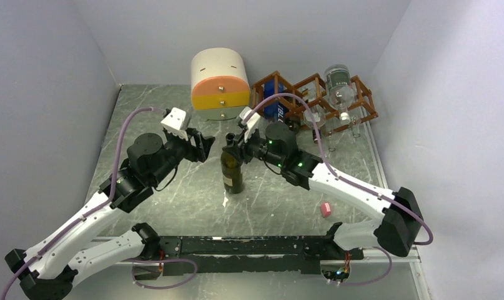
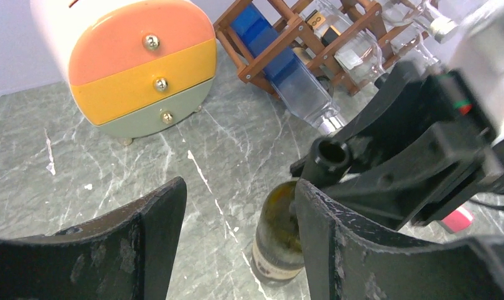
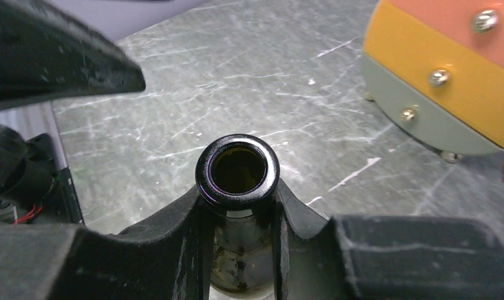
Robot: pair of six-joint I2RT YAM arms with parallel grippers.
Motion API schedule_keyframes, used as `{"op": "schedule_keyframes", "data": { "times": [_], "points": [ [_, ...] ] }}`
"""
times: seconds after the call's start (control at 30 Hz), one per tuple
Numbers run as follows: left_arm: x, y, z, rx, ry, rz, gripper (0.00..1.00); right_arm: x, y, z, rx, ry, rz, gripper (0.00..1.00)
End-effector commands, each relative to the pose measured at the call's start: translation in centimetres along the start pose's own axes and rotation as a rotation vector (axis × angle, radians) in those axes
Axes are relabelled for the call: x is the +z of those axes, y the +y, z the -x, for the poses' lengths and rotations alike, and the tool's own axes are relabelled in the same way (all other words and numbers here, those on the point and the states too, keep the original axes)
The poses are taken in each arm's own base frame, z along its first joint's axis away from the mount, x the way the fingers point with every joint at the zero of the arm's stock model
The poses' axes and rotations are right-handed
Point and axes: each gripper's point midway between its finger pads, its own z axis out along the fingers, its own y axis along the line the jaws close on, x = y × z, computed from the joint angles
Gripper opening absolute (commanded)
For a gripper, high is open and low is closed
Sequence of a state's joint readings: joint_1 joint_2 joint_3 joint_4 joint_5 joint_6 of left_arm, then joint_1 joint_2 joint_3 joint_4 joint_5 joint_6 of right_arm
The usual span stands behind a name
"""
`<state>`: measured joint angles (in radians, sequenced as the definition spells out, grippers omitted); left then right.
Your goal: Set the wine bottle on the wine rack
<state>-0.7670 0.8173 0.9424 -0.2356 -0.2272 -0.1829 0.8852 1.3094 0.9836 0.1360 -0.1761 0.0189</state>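
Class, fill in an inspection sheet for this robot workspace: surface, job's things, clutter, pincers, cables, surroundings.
Surface: grey marbled table, a few white scuffs.
Job's things: dark wine bottle upright mid-table, uncapped; wooden wine rack at back right, holding a blue-labelled bottle and clear bottles.
Clutter: cream-and-orange drawer cabinet beside the rack; small pink object near the right arm.
Pincers: right pincer shut on the bottle's neck; left pincer open beside the bottle, holding nothing.
Cables: purple cables loop along both arms; no snag seen.
Surroundings: plain pale walls on three sides.
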Motion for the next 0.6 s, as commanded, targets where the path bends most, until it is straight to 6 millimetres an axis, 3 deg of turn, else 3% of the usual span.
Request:
{"op": "schedule_keyframes", "data": {
  "times": [0.0,0.13,0.23,0.3,0.57],
  "points": [
    [0.1,-0.5,0.9,0.03,-0.076,-0.039,0.69,-3.7,-1.1,10.3,-0.038,-0.273,-0.107,0.03],
    [0.6,-1.4,-0.6,0.054,-0.067,-0.1,0.73,-6.2,-1.6,12.8,-0.001,-0.352,-0.162,0.0],
    [1.3,-2.0,-2.4,0.048,-0.055,-0.141,0.92,-7.9,-1.9,14.4,0.032,-0.407,-0.194,0.0],
    [1.6,-2.9,-3.3,0.052,-0.05,-0.193,0.99,-8.8,-2.1,15.2,0.053,-0.436,-0.213,0.0],
    [1.5,-8.4,-7.4,0.141,0.014,-0.555,0.99,-10.9,-2.7,17.7,0.129,-0.509,-0.264,0.0]
  ]
}}
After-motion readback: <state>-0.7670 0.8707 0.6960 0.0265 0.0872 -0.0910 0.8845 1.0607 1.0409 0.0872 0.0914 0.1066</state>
